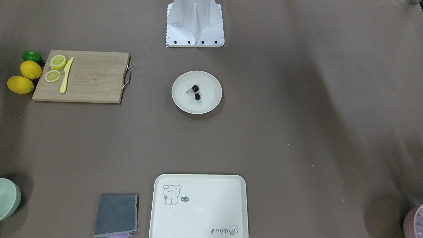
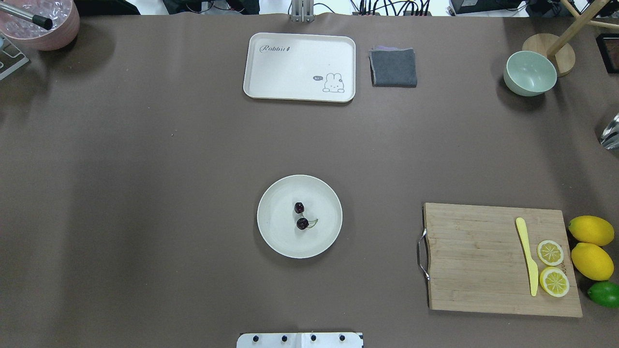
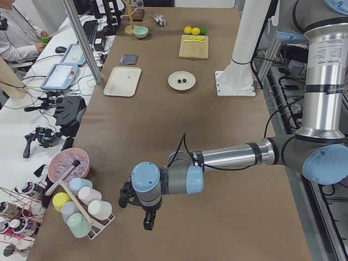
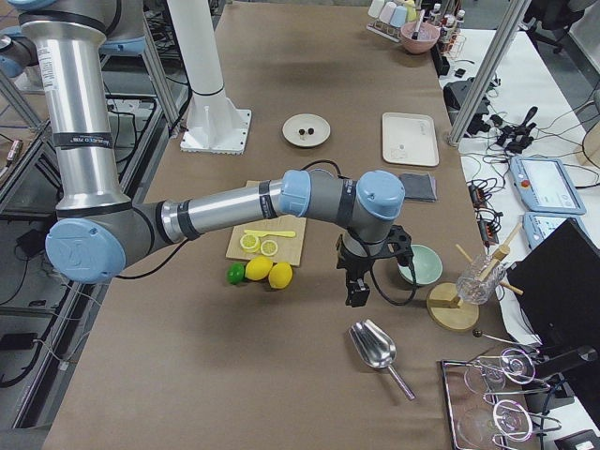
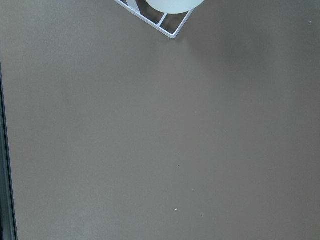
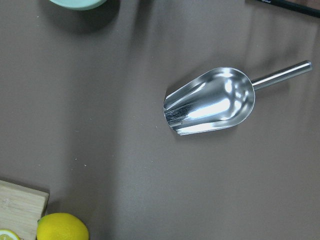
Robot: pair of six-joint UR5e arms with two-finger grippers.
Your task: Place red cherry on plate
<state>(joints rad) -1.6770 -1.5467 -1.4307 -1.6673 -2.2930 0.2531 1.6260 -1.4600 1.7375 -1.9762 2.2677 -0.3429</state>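
The red cherry (image 2: 301, 215), a pair of dark round fruits joined by thin stems, lies near the middle of the round cream plate (image 2: 278, 237) at the table's centre. It shows there in the front-facing view too, cherry (image 1: 196, 92) on plate (image 1: 210, 99). My left gripper (image 3: 148, 222) hangs over bare table far from the plate, near the cup rack, seen only in the left side view. My right gripper (image 4: 356, 295) hangs beyond the lemons, above the metal scoop, seen only in the right side view. I cannot tell whether either is open or shut.
A wooden cutting board (image 2: 483, 256) holds lemon slices and a yellow knife (image 2: 527, 256), with lemons (image 2: 591, 231) and a lime beside it. The rabbit tray (image 2: 300, 67), grey cloth (image 2: 393, 66) and green bowl (image 2: 530, 72) stand at the far edge. A metal scoop (image 6: 210, 102) lies below the right wrist.
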